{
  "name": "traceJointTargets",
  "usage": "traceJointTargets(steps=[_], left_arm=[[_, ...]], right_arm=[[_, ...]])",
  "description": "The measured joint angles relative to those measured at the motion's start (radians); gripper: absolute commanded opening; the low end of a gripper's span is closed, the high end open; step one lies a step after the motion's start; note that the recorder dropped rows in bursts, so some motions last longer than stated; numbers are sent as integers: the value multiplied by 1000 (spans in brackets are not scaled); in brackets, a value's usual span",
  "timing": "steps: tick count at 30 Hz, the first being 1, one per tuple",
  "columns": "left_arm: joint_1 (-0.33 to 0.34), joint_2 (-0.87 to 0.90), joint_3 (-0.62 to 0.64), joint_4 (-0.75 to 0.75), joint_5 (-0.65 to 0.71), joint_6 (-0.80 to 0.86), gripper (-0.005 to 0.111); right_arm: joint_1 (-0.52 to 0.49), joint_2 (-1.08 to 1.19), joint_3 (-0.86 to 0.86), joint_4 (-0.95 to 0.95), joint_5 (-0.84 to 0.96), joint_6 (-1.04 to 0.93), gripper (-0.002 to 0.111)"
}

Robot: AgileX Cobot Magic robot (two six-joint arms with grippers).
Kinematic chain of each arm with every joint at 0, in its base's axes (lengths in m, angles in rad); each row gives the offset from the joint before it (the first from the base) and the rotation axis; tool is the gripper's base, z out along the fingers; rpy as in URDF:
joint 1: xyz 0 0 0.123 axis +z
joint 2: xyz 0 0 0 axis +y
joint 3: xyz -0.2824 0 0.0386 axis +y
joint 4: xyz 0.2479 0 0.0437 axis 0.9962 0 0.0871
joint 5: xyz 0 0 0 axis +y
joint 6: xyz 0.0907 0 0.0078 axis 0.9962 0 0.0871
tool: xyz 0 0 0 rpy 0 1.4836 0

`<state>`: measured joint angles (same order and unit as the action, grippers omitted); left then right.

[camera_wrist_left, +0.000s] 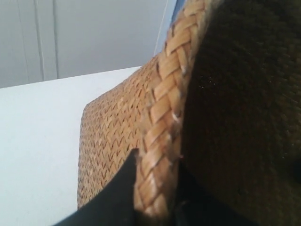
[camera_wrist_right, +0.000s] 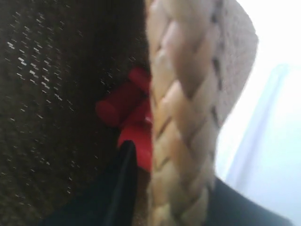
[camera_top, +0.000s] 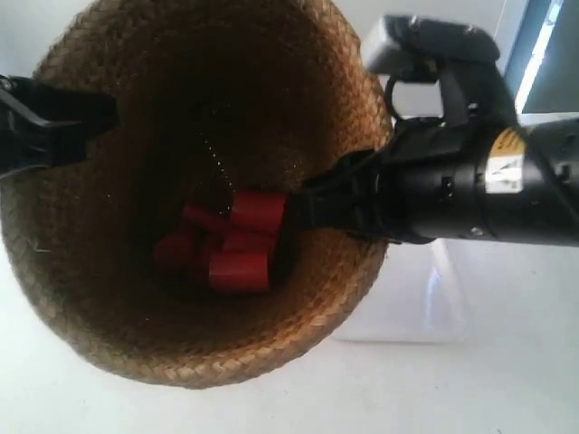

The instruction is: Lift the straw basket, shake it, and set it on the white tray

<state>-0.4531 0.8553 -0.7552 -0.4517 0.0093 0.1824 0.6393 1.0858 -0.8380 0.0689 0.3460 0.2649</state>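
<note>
My left gripper [camera_wrist_left: 155, 188] and right gripper [camera_wrist_right: 178, 188] each clamp the braided rim of the straw basket [camera_top: 109, 298] on opposite sides. The basket appears lifted off the table [camera_top: 271, 411]. Shake in short, matched strokes with the rim level, so the red cylinders [camera_top: 240, 244] do not spill. The white tray [camera_top: 407, 307] lies on the table below, on my right gripper's side.

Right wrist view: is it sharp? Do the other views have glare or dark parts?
Right wrist view: basket rim blurred, washed pale; left wrist view: weave sharper, inside dark; exterior view: tray glares white, basket inside shadowed.
</note>
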Motion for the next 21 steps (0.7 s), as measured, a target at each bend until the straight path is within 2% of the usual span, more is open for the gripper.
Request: traceJointTargets(steps=[3,5,8,11,14,21], left_arm=[[-12,-104,-29,23,22,27,0],[-12,-133,-29,24,-23,48,0],[-8,-27,33,3,-144,52,0],[-5,75,76,-2,-116,32,0],[-3,61,84,10,-77,35,0],[8,23,64,10,-123,46,0]], right_arm=[[48,-114,-37,13,-39,-23,0],[51,-134,-36,-12,-114,-16,0],[-3,-20,-9,-43,-183,48,0],[-20,117,28,-24,-148,102,0],[1,117,40,-14,-140,87,0],[9,76,32,-14,-195,68,0]])
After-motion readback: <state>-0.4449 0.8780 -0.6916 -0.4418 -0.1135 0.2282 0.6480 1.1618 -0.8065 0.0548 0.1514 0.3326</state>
